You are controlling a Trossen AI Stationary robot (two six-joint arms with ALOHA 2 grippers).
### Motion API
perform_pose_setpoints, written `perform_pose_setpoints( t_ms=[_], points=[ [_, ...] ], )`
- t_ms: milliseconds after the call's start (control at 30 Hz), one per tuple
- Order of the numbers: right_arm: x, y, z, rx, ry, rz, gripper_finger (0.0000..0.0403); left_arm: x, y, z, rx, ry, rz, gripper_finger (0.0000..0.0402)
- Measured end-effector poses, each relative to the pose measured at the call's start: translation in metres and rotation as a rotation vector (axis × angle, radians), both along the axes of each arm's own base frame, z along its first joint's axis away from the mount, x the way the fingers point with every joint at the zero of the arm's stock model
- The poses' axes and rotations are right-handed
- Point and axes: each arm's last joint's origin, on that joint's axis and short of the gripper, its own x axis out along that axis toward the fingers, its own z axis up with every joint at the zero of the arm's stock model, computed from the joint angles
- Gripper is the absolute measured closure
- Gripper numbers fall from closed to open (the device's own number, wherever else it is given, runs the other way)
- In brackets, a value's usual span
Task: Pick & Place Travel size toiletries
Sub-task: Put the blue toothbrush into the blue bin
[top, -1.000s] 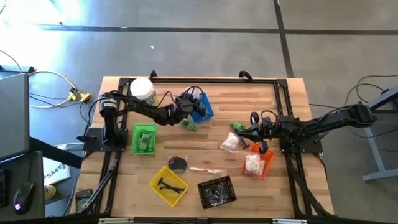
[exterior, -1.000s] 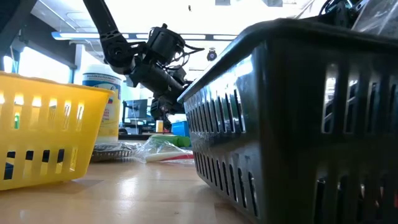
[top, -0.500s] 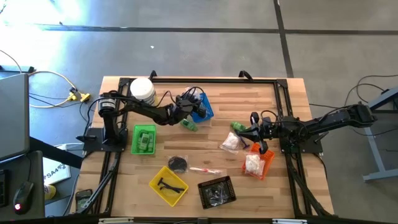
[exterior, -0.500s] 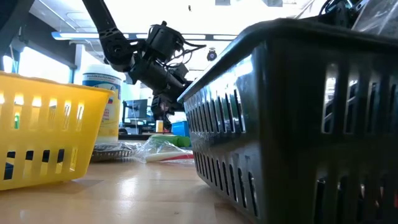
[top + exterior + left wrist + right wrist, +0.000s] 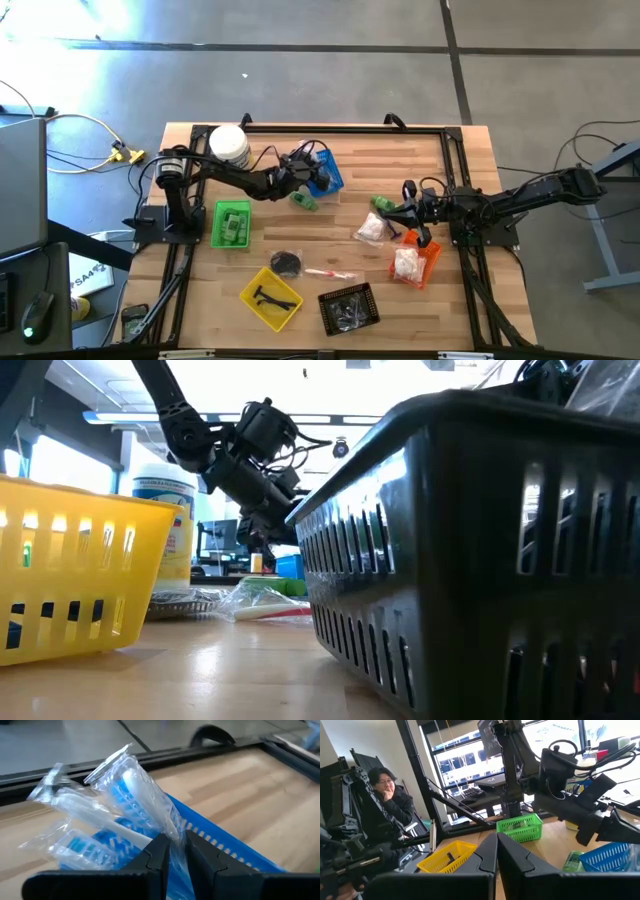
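Left gripper slightly open around 1 wrapped toothbrush over blue tray, upper middle; thin wrapper could slip. Right gripper closed, empty.

wooden table, coloured trays, scattered toiletries

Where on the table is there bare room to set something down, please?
Bare wood lies along the far edge of the table, right of the blue tray, and at the near left corner below the green tray. It is crowded in the middle front, around the yellow tray, black basket and orange tray.
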Motion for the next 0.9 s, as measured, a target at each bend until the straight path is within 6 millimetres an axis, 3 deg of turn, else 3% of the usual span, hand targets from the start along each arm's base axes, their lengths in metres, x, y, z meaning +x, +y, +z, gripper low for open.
perform_pose_setpoints(
  t_ms=[233,733,900],
  points=[
    [-0.0001,0.0001,0.0002,0.000,-0.002,0.002,0.0398,0.0002,-0.0009,-0.0008,0.071,0.109,-0.080,0.0350],
    [-0.0004,0.0008,0.0023,0.001,-0.024,0.028,0.0398,0.0012,-0.0009,0.0044,0.032,0.012,-0.057,0.0348],
    [-0.0005,0.0013,0.0023,0.010,-0.022,0.048,0.0398,0.0009,-0.0011,0.0035,0.023,0.016,-0.056,0.0306]
  ],
)
